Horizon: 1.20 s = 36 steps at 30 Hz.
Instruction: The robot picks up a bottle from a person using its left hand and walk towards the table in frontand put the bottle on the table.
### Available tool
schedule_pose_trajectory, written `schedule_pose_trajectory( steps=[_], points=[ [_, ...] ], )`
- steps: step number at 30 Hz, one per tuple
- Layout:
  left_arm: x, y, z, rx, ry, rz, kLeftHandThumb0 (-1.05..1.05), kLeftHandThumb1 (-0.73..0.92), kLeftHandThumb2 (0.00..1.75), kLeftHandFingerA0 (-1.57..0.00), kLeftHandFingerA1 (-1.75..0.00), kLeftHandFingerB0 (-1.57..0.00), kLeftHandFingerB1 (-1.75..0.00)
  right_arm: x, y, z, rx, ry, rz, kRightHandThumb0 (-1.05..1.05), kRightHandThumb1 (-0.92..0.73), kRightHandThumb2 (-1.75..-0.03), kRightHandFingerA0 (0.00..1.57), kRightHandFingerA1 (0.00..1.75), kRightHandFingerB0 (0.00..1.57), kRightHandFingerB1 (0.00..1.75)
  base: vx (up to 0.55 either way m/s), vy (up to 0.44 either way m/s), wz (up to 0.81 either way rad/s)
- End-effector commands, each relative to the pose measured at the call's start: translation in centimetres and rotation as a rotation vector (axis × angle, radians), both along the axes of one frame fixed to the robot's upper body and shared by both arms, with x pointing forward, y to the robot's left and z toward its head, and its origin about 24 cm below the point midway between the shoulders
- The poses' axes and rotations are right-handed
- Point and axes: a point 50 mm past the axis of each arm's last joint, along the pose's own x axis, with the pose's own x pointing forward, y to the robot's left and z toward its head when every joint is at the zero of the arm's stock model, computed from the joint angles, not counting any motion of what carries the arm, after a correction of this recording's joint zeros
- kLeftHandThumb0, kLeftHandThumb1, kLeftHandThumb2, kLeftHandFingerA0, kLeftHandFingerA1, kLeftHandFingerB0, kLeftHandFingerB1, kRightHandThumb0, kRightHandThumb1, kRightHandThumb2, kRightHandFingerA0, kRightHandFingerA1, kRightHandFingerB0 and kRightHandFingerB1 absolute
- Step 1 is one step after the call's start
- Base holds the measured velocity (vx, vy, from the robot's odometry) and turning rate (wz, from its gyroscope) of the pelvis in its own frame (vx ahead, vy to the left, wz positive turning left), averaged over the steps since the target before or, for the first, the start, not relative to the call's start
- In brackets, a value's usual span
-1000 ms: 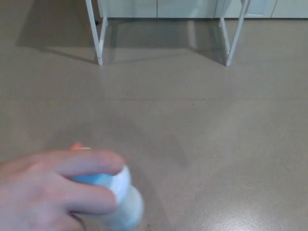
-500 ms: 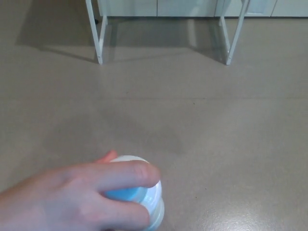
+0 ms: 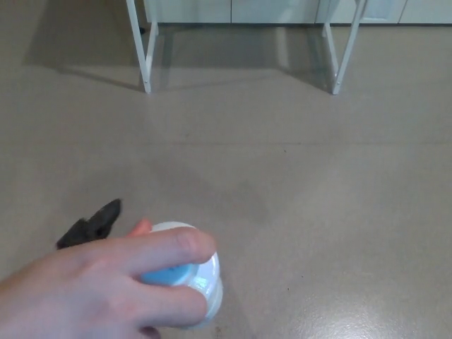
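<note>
Person's fingers curl over the bottle, spread apart with a gap between them. A thumb tip shows just behind it. The bottle is white with a pale blue patch under the fingers. It sits in the person's hand at the lower left of the head view. That hand enters from the bottom-left corner and covers most of the bottle's left side.

Left hand: only a small black part shows, just beyond the person's knuckles, up and left of the bottle. It is apart from the bottle. Too little is visible to tell whether it is spread or closed.

Right hand: out of frame.

Beyond lies plain grey-brown floor, with a glossy patch at lower right. At the far edge stand white table legs, two of them well apart, casting shadows on the floor. Pale cabinet fronts are behind them.
</note>
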Motion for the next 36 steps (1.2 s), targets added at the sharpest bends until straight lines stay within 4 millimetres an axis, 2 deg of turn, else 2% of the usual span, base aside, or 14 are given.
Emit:
schedule_pose_trajectory(
  steps=[1,11,12,14,15,17,19,20,22,23,24,25,27,36],
  points=[
    [-1.1,-4.8,5.7,0.01,-0.058,-0.372,-0.71,0.43,0.8,0.0,-0.07,0.0,-0.04,-0.5,-0.9,0.1,0.021,0.023,-0.019,-0.29,-0.72,-0.61,0.44,0.41,0.38,0.36,0.0,0.0,0.0],
    [0.8,-6.7,7.1,0.015,-0.094,-0.395,-0.62,0.38,0.79,-0.07,-0.18,0.0,-0.33,0.4,-0.3,0.0,-0.013,0.027,0.041,-0.29,-0.71,-0.61,0.53,0.43,0.48,0.4,0.0,0.0,0.0],
    [1.2,-7.2,7.4,0.043,-0.12,-0.39,-0.63,0.44,0.54,-0.06,-0.34,0.0,-0.4,0.8,-0.2,0.0,0.001,0.017,0.042,-0.34,-0.57,-0.85,0.47,0.56,0.4,0.51,0.0,0.0,0.0],
    [1.6,-7.5,7.7,0.066,-0.141,-0.389,-0.62,0.44,0.54,-0.09,-0.36,0.0,-0.41,1.1,0.0,0.0,-0.002,0.012,0.049,-0.35,-0.57,-0.85,0.48,0.56,0.42,0.51,0.0,0.0,0.0],
    [1.8,-7.9,7.9,0.083,-0.157,-0.391,-0.63,0.37,0.74,-0.08,-0.47,0.0,-0.43,1.3,0.0,0.1,-0.004,0.012,0.056,-0.36,-0.58,-0.86,0.49,0.56,0.43,0.52,0.0,0.0,0.0],
    [2.1,-8.3,8.3,0.086,-0.172,-0.386,-0.6,0.46,0.55,-0.29,-0.41,-0.05,-0.45,1.8,0.1,0.2,0.002,0.006,0.06,-0.35,-0.58,-0.86,0.5,0.56,0.44,0.52,0.0,0.0,0.0],
    [2.1,-9.1,8.5,0.063,-0.196,-0.358,-0.52,0.6,0.61,-0.87,-0.48,-0.16,-0.49,1.9,0.2,0.2,0.001,0.009,0.064,-0.29,-0.71,-0.61,0.58,0.43,0.56,0.42,0.0,0.0,0.0],
    [2.0,-9.3,8.5,0.054,-0.202,-0.344,-0.52,0.6,0.61,-0.87,-0.48,-0.16,-0.49,1.9,0.2,0.2,-0.001,0.011,0.062,-0.29,-0.71,-0.61,0.58,0.43,0.56,0.42,0.0,0.0,0.0],
    [1.8,-10.0,8.3,0.013,-0.206,-0.312,-0.3,0.83,0.65,-1.26,-0.58,-0.45,-0.45,1.8,0.2,0.2,-0.008,0.015,0.072,-0.29,-0.71,-0.61,0.58,0.43,0.58,0.42,0.0,0.0,0.0],
    [1.7,-10.2,8.2,-0.004,-0.21,-0.302,-0.3,0.83,0.65,-1.26,-0.58,-0.45,-0.45,1.8,0.2,0.2,-0.007,0.013,0.075,-0.29,-0.71,-0.61,0.58,0.43,0.58,0.42,0.0,0.0,0.0],
    [1.6,-10.3,8.1,-0.013,-0.207,-0.292,-0.24,0.84,0.67,-1.36,-0.62,-0.75,-0.45,1.8,0.3,0.2,-0.007,0.012,0.079,-0.28,-0.7,-0.61,0.58,0.43,0.58,0.42,0.0,0.0,0.0],
    [1.7,-10.5,7.9,-0.038,-0.202,-0.269,-0.16,0.81,0.69,-1.37,-0.67,-1.12,-0.55,2.0,0.4,0.3,-0.009,0.009,0.083,-0.29,-0.7,-0.61,0.59,0.44,0.59,0.42,0.0,0.0,0.0],
    [1.8,-10.7,7.3,-0.078,-0.193,-0.218,-0.17,0.76,0.76,-1.35,-0.82,-1.21,-0.74,2.4,0.5,0.4,-0.018,0.001,0.097,-0.28,-0.71,-0.61,0.6,0.44,0.59,0.42,0.0,0.0,0.0],
    [2.1,-10.4,5.9,-0.099,-0.122,-0.115,-0.16,0.81,0.72,-1.28,-1.04,-1.18,-0.89,2.2,0.7,0.4,-0.03,0.019,0.139,-0.3,-0.71,-0.61,0.59,0.44,0.57,0.42,0.0,0.0,0.0]
  ],
)
